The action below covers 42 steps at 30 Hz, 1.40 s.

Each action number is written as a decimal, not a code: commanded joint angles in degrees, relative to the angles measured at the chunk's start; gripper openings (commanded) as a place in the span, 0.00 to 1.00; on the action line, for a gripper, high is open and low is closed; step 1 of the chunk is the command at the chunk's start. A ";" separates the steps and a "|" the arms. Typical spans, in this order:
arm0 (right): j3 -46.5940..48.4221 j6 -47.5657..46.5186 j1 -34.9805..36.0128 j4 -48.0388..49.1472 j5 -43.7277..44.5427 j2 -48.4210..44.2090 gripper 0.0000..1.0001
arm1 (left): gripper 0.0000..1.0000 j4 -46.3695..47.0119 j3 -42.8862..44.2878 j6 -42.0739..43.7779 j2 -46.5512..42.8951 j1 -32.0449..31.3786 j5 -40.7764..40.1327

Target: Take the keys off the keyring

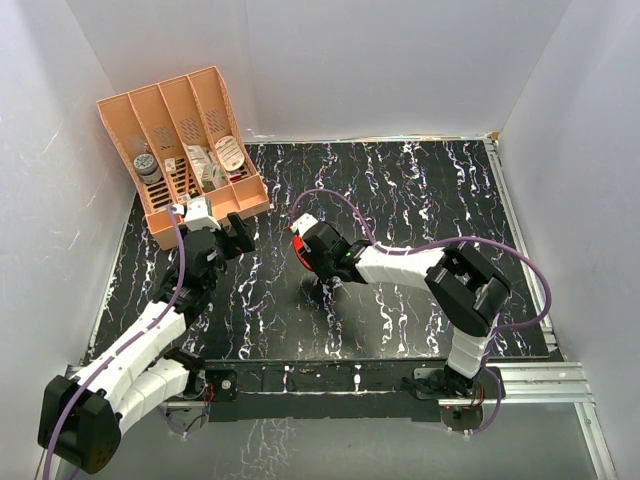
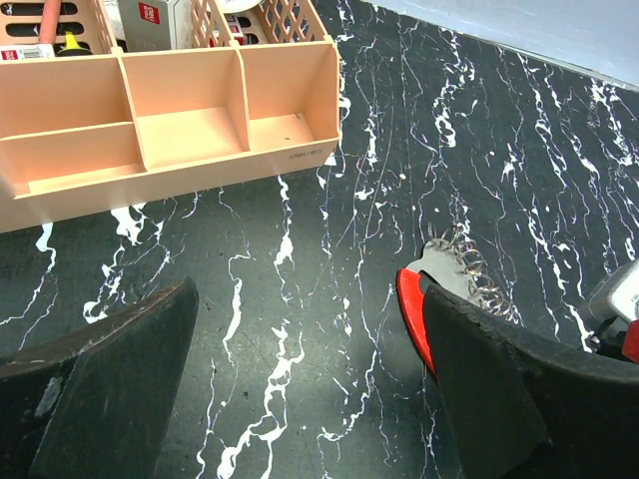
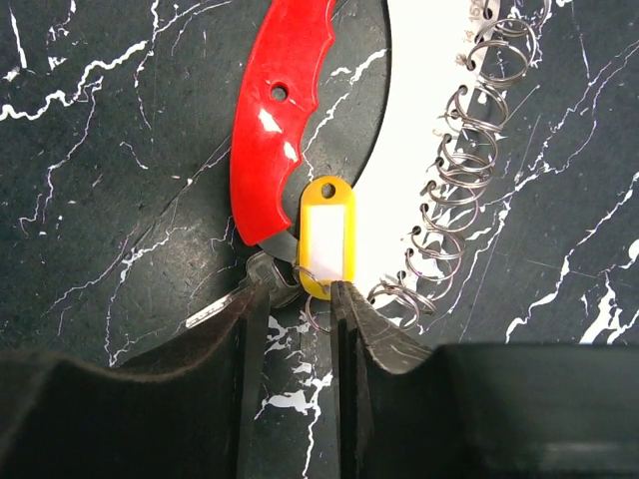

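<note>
The bunch lies mid-table under my right gripper (image 1: 300, 246). In the right wrist view it is a red crescent (image 3: 275, 110), a white card edged with several wire rings (image 3: 454, 190), a yellow tag with a white label (image 3: 326, 235) and a silvery key (image 3: 262, 279). A small keyring (image 3: 316, 313) sits between my right gripper's (image 3: 300, 299) fingers, which stand a narrow gap apart. The right fingertip (image 3: 344, 299) touches the tag's lower end and the left finger covers part of the key. My left gripper (image 2: 310, 299) is wide open and empty, just left of the red crescent (image 2: 409, 309).
A peach desk organiser (image 1: 185, 150) with several compartments and small items stands at the back left, close behind my left gripper; its front trays (image 2: 200, 130) show in the left wrist view. White walls enclose the black marbled table (image 1: 420, 200).
</note>
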 commanded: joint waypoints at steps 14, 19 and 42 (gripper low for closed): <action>2.66 -1.22 0.34 3.93 2.10 1.29 0.31 | 0.93 0.87 -0.69 0.08 -1.58 0.06 -0.85; 2.32 -0.83 0.38 3.84 1.92 1.39 0.16 | 0.93 0.65 -0.68 0.08 -1.78 0.04 -1.30; 14.13 -2.53 0.38 11.13 2.42 -11.59 0.00 | 0.80 3.40 4.56 6.13 -0.13 0.06 2.28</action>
